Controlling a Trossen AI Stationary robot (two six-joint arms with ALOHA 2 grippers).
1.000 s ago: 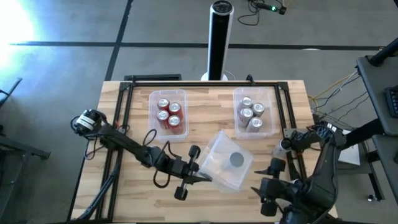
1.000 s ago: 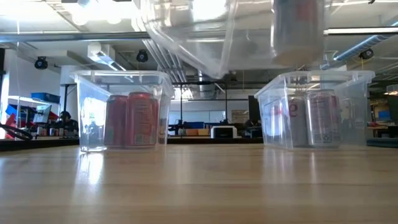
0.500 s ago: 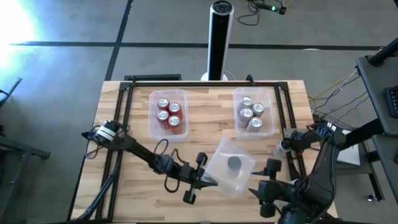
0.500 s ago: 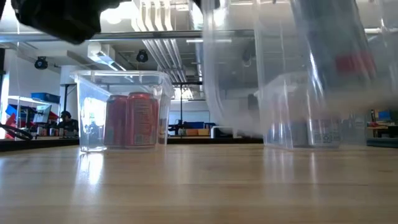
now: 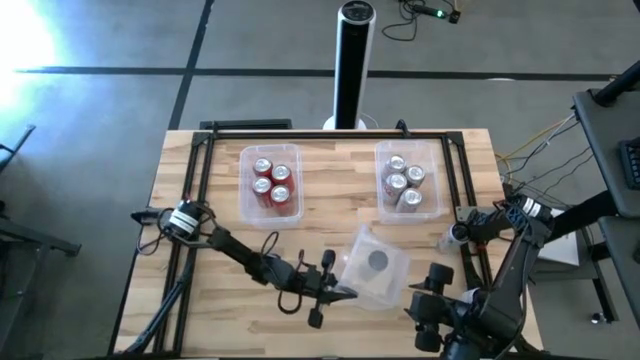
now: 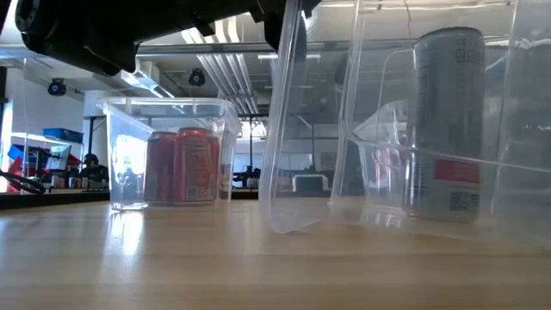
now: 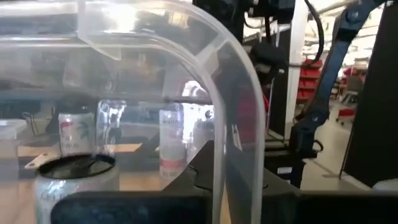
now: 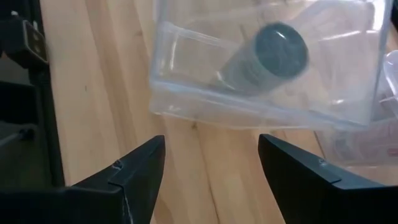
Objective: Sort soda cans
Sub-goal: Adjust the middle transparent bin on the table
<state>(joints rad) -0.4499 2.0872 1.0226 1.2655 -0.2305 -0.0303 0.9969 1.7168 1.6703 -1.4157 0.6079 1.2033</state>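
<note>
A wooden counter (image 5: 330, 190) seen from above. Near its front edge, the left end effector (image 5: 338, 292) is clamped on the rim of a clear tub (image 5: 372, 266) holding one dark-topped soda can (image 5: 377, 261). The tub looks tilted, with one corner touching the counter. The right end effector (image 8: 208, 168) waits near the front right corner, its fingers spread apart. Toward the back edge stand a tub of red cans (image 5: 270, 182) on the left and a tub of silver cans (image 5: 404, 182) on the right. Gripped by one rim only, the tub could slip or tip, and the can might topple or roll out.
</note>
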